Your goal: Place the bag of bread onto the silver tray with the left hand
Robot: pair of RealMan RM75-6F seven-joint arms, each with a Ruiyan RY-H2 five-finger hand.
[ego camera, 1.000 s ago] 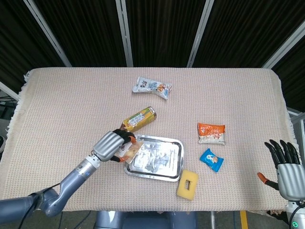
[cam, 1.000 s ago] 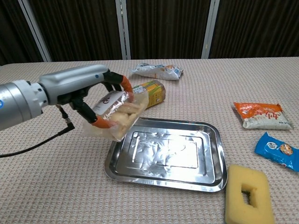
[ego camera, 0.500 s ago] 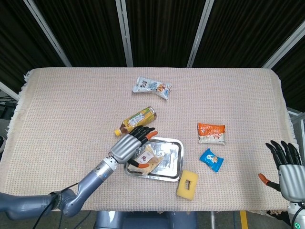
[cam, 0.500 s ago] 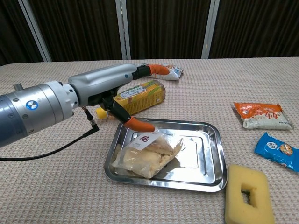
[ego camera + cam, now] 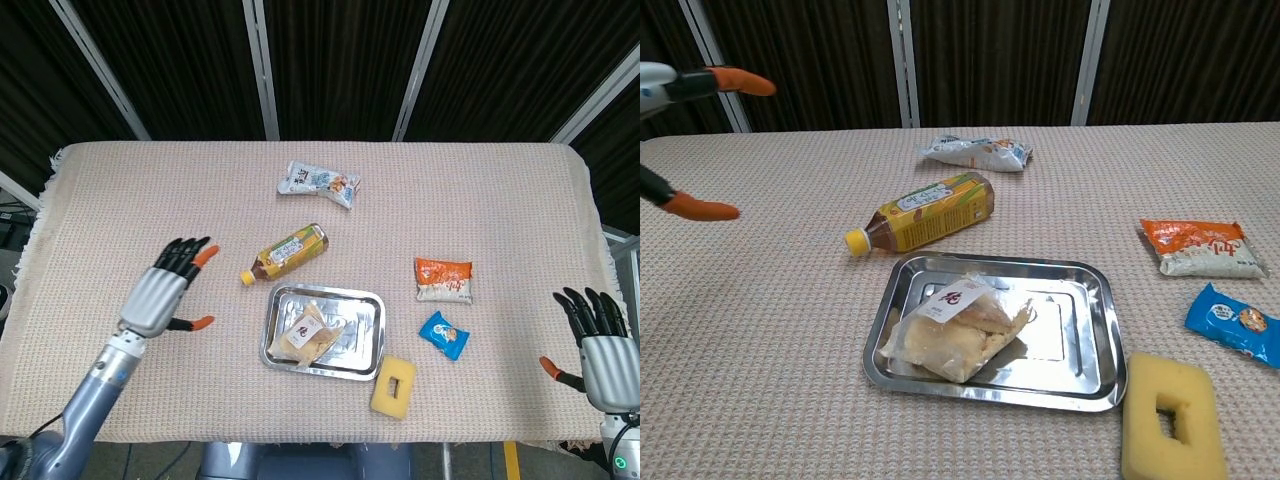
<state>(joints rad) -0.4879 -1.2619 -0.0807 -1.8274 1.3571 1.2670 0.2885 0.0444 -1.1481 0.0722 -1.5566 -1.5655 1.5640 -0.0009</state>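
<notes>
Bread bag (image 5: 958, 332) is seen lying inside the silver tray (image 5: 1095, 330), apparently near its left rim. Slippage seems unlikely unless the tray is bumped. The left hand (image 5: 160, 293) is held empty, fingers spread, well apart.

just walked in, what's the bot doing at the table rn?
Nothing is being held right now. The bag of bread lies in the silver tray, toward its left side. The left robot hand hangs open over the cloth to the left of the tray, fingers spread. The right robot hand sits open at the table's right edge.
</notes>
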